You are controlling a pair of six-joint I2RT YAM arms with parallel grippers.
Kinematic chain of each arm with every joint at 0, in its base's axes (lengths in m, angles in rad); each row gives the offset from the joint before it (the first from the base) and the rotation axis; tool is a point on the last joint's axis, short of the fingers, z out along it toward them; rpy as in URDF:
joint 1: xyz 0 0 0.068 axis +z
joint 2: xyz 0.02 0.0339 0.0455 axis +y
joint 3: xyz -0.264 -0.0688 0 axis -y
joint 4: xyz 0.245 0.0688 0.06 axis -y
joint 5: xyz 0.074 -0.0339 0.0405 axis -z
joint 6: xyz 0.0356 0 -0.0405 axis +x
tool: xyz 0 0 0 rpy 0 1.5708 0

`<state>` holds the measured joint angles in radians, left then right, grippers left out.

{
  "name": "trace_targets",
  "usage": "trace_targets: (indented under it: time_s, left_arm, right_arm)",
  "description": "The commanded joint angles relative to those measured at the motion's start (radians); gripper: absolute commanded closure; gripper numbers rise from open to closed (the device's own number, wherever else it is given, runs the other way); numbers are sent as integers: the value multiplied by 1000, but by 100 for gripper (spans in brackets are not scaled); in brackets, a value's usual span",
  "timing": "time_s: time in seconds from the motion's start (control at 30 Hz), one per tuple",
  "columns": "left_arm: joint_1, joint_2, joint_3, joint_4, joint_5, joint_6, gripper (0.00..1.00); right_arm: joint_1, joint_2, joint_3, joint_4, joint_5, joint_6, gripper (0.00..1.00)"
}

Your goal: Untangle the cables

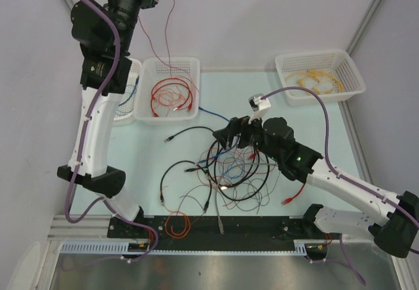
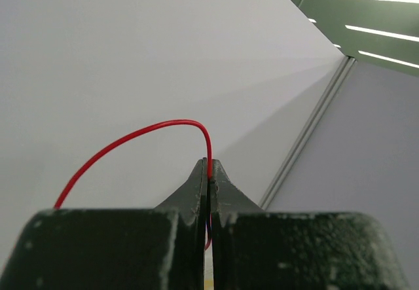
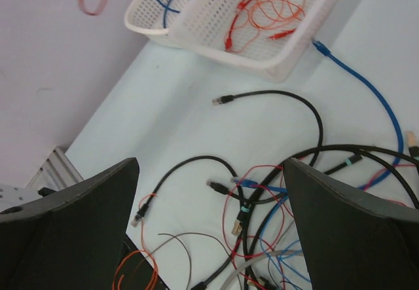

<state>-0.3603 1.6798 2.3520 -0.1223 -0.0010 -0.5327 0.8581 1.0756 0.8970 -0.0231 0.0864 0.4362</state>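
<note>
Before me, the pale surface (image 1: 314, 129) carries the cables (image 1: 226, 172), tangled at its middle; along its far edge sit a white basket (image 1: 167, 118) and, toward the right corner, a second basket (image 1: 327, 97).

The cables (image 1: 222, 172) sprawl mid-table (image 1: 141, 156), a wire-filled basket (image 1: 163, 118) behind them, another basket (image 1: 327, 97) back right.

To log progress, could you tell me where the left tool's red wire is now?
The red wire is pinched in the shut left tool, high at the overhead view's top left, hanging toward the middle white basket.
</note>
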Motion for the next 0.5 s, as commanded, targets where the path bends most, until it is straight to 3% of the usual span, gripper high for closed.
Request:
trace_targets:
  time_s: [0.0,0.47]
  left_arm:
    - [-2,-54,-11,9,-60,98,100]
    - [57,84,47,87,-136,188,100]
  right_arm:
    - [21,-20,14,131,-10,9,3]
    - [-2,-190,14,-104,38,15,3]
